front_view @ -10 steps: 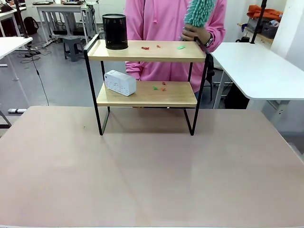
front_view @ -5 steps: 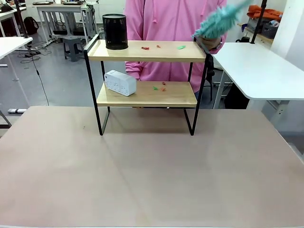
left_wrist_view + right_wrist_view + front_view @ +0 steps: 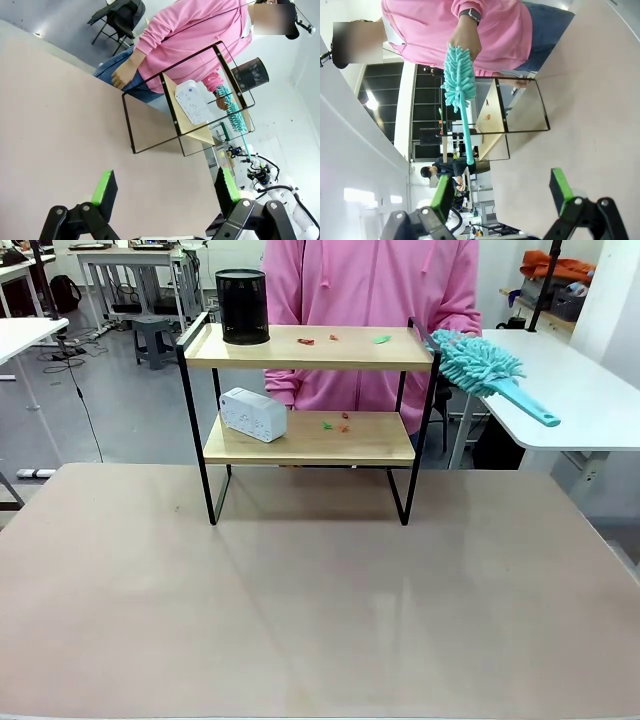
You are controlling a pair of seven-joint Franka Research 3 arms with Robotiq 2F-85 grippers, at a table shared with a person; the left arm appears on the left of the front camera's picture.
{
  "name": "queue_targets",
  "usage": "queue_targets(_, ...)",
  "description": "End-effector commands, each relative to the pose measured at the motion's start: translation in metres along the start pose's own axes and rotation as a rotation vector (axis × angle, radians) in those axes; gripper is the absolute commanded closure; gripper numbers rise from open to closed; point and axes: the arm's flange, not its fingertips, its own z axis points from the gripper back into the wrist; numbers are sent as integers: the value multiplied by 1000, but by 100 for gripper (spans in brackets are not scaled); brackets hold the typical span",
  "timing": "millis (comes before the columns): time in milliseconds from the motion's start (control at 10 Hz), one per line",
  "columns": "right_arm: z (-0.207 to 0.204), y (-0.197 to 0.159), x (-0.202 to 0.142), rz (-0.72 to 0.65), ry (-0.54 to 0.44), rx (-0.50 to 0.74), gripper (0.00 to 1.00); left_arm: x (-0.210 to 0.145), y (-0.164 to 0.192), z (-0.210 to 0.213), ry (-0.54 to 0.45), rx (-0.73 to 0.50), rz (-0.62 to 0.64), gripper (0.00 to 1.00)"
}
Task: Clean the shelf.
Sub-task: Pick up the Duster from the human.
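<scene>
The shelf [image 3: 270, 358] stands at the table's far side: two wooden boards in a black frame. Red and green scraps [image 3: 306, 341] lie on the top board and more scraps [image 3: 335, 425] on the lower one. A person in pink [image 3: 360, 280] behind it holds a teal fluffy duster [image 3: 480, 365] by its head end beside the shelf's right post, handle pointing right. My left gripper [image 3: 165, 187] is open above the table, facing the shelf [image 3: 170, 95]. My right gripper [image 3: 502, 192] is open too, facing the duster [image 3: 456, 85] and shelf [image 3: 495, 100].
A black mesh cup [image 3: 242, 306] stands on the top board's left end. A white power strip [image 3: 252, 414] lies on the lower board's left. A white side table [image 3: 560, 390] is at the right. The pink tabletop [image 3: 320, 600] spreads in front of the shelf.
The person swung the duster down from upright above the shelf's right end to a level pose at its right side. Neither gripper's jaws moved.
</scene>
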Motion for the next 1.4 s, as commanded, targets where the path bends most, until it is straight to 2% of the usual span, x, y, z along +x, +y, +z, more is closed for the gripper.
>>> queue_targets(0, -4, 1, 1, 16, -10, 27, 0, -2, 0, -4, -19, -13, -30, 0)
queue_targets(100, 0, 0, 0, 0, 0, 0, 0, -2, 0, -4, -19, -13, -30, 0)
queue_targets(200, -14, -1, 15, -19, 58, 85, 0, -2, 0, -4, -19, -13, -30, 0)
queue_targets(300, -36, 4, 29, -12, 80, 78, 0, -2, 0, -4, -19, -13, -30, 0)
queue_targets(600, -137, 33, 68, -33, 195, 54, 0, -2, 0, -4, -19, -13, -30, 0)
queue_targets(900, -224, 29, 74, -157, 270, 68, 0, -2, 0, -4, -19, -13, -30, 0)
queue_targets(1100, -250, 34, 72, -206, 298, 129, 0, -2, 0, -4, -19, -13, -30, 0)
queue_targets(1300, -258, 40, 65, -181, 334, 132, 0, -2, 0, -4, -19, -13, -30, 0)
